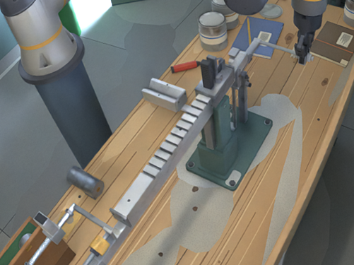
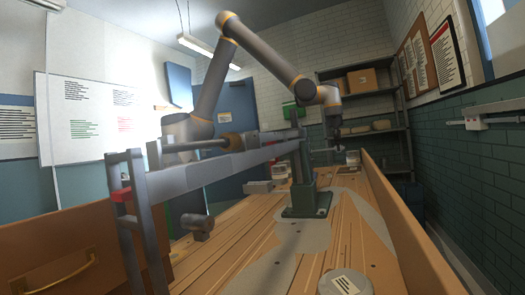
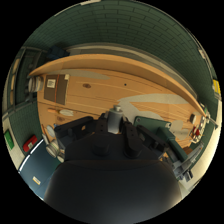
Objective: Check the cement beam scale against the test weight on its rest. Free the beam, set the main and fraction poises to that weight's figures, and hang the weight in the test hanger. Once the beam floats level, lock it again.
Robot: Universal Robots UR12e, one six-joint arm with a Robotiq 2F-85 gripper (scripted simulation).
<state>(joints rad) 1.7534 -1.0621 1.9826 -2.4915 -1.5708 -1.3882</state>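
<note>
The grey knob of the lock lever (image 3: 114, 121), at the tip of a thin rod (image 1: 277, 48) reaching out from the beam's short end, is partly covered by the fingers of my gripper (image 1: 303, 56), which is closed on it. The long notched beam (image 1: 175, 134) runs over the green pedestal (image 1: 225, 144) toward the near left. The black main poise (image 1: 208, 73) sits on the beam above the pedestal. The brass fraction poise (image 1: 99, 244) rides a thin rod near the beam's far tip. A grey cylindrical weight (image 1: 85, 182) lies on its rest at the bench's left edge.
Behind the work stand several tins (image 1: 213, 31), a blue notebook (image 1: 257, 34) and a brown book (image 1: 336, 43). A red-handled tool (image 1: 185, 66) and a grey block (image 1: 164, 93) lie left of the pedestal. A wooden box (image 1: 20, 259) sits at the near-left corner.
</note>
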